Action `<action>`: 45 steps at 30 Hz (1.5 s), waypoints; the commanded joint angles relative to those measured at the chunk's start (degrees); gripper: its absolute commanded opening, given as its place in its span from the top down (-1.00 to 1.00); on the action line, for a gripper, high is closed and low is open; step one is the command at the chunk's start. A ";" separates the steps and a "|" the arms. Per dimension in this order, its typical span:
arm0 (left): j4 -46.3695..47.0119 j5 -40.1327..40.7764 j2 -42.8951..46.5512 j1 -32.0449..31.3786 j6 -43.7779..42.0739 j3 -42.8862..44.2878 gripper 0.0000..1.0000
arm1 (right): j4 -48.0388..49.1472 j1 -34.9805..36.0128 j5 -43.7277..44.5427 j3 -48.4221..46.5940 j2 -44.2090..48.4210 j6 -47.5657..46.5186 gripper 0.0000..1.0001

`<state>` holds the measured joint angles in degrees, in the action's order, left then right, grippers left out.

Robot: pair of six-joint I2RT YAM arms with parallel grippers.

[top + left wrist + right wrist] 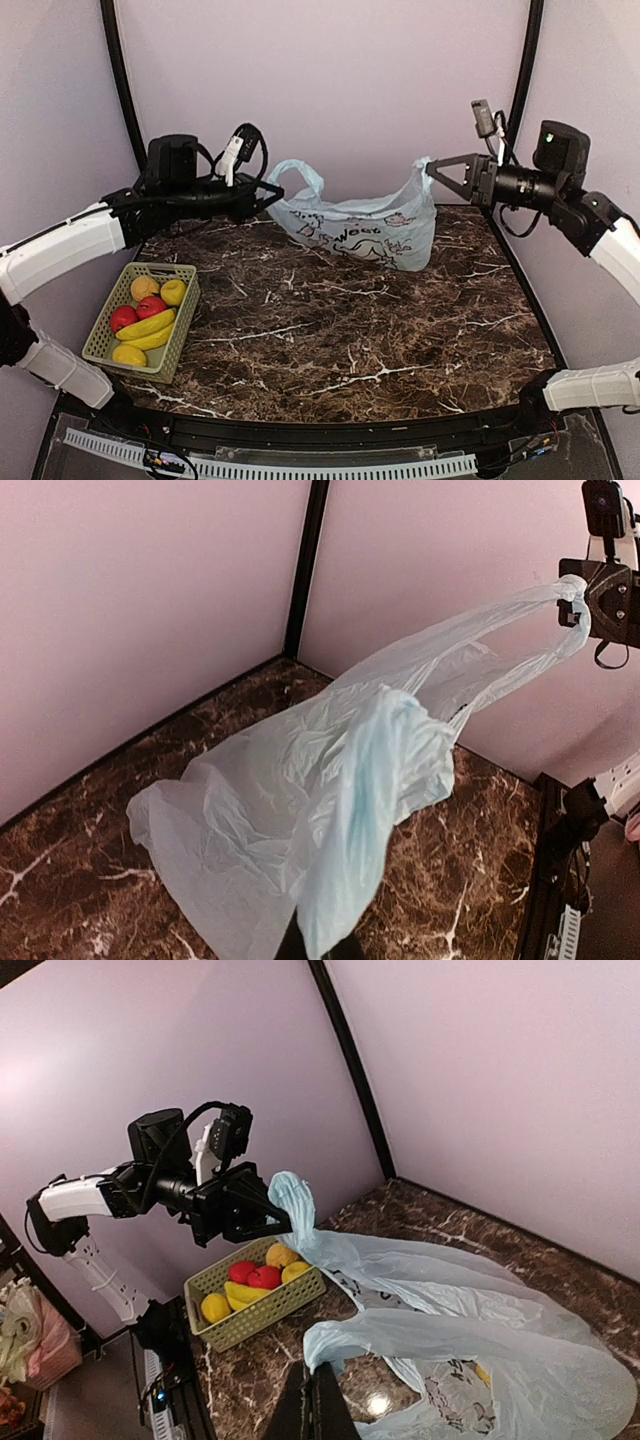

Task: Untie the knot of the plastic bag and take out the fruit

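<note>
around: a green slotted plastic basket (178, 335) sits at the table's left edge, well apart from the bag, holding yellow bananas (148, 328), red apples (150, 307) and round yellow fruits (172, 291).
task thing: the thin translucent pale blue-green plastic bag (360, 232) with dark print hangs between the grippers above the dark marbled table (350, 340). its two loop handles are drawn apart. its contents cannot be told.
room: the pale pink walls (330, 80) stand close behind the bag and beside both arms. marble spreads between the bag and the arm bases.
left gripper (268, 197): raised, pointing right, pinched tight on the left handle.
right gripper (432, 170): raised, pointing left, pinched tight on the right handle.
</note>
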<state>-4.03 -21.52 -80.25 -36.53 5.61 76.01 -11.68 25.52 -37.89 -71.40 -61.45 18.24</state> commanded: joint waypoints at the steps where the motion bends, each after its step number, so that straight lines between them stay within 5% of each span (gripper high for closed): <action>1: 15.23 0.10 8.79 -0.02 4.39 -19.70 0.89 | 2.22 5.14 -3.24 16.46 2.95 1.33 1.00; 6: 14.53 -0.47 15.68 -0.07 10.40 -35.71 0.55 | 6.58 13.92 -3.69 29.95 4.89 6.67 1.00; 8: 11.96 0.08 19.78 -0.11 11.98 -38.19 0.25 | 6.83 16.80 -3.68 31.32 4.67 7.82 1.00; 15: -3.93 4.41 32.73 -0.11 12.44 -33.74 -0.52 | 9.21 19.54 -2.71 33.15 4.42 9.96 1.00; 25: -14.57 -2.44 25.85 -1.68 7.51 -22.20 -0.56 | 10.62 19.57 -1.03 33.16 4.12 9.97 1.00; 35: -19.48 9.88 13.67 -16.12 -2.70 -12.44 -0.55 | 11.42 19.59 -0.08 34.17 4.85 10.35 1.00; 45: -35.08 28.15 1.20 -27.19 -18.40 -2.13 -0.63 | 15.57 19.57 -0.77 35.12 5.03 11.32 1.00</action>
<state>-29.87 -2.57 -76.49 -61.54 -5.26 71.55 0.23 44.73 -38.74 -37.21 -57.30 28.84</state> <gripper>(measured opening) 0.792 0.004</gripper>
